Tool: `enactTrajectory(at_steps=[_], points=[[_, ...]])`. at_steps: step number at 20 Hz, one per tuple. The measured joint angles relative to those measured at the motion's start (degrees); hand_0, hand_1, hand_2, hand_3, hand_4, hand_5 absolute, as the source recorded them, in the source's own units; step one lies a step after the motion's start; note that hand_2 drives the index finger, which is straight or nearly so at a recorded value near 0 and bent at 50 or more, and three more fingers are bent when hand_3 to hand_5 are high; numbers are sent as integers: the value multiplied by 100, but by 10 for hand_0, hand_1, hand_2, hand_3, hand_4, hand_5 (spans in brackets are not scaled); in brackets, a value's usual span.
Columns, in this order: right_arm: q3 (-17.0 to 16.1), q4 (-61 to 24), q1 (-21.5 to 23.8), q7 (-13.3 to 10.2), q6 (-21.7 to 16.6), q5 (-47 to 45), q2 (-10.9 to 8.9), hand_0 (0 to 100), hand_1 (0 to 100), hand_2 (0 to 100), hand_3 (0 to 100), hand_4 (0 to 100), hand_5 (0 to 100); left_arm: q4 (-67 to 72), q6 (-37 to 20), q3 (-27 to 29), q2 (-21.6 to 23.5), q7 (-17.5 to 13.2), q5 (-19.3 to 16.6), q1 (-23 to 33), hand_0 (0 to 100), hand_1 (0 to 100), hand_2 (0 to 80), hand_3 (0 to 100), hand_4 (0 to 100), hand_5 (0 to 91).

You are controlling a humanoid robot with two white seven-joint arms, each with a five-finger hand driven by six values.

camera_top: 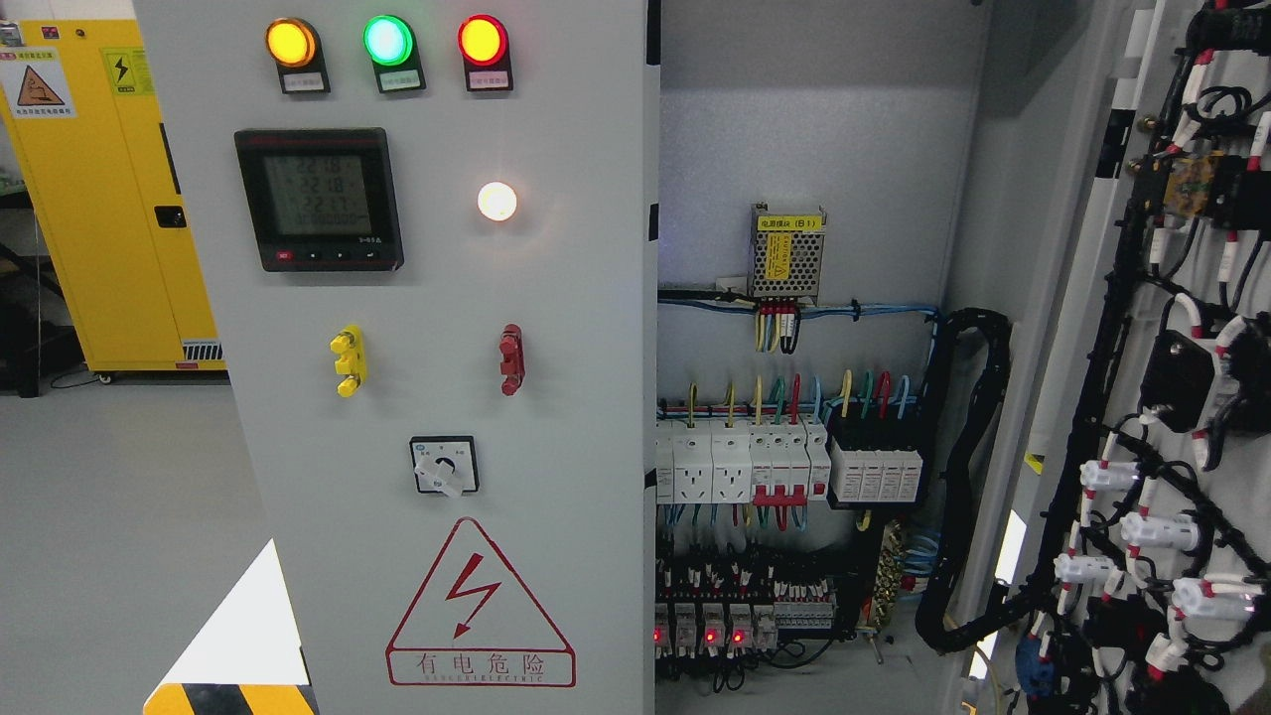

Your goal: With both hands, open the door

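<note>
**Right door open, left door shut, no hands in frame**

Head view only. Grey steel electrical cabinet with 2 doors. Right-hand grey door (1172, 397) is swung wide, its inner face toward the camera, carrying black cable looms and white connectors. Cabinet interior (794, 447) exposed: white breaker row, coloured wiring, small perforated power supply with yellow label.

Left-hand grey door panel (437, 377) looks closed, or nearly so. It bears 3 lit indicator lamps (amber, green, red), a black digital meter (320, 199), a rotary switch, and a red triangular shock-warning sign (481, 606).

Neither robot hand nor arm shows, so finger state cannot be told.

Judgement: roughly half done; the left door is yet to be opened.
</note>
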Motion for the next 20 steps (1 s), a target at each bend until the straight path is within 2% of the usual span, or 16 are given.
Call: enactTrajectory(at_steps=[5,11,20], points=[[0,0,0,0,0,0,0,0,500,40,0,0,0,1092,-1031,68,108,-1,-585,921,120,556,0,0,0,0],[-2,2,0,0,0,-5,0,0,500,40,0,0,0,3145,-2033,130,-152,-20,-1043,1313,120,556,0,0,0,0],[-2,2,0,2,3,-6,0,0,500,40,0,0,0,5755,-2217,172,-641,-218,-1241,1466,120,556,0,0,0,0]])
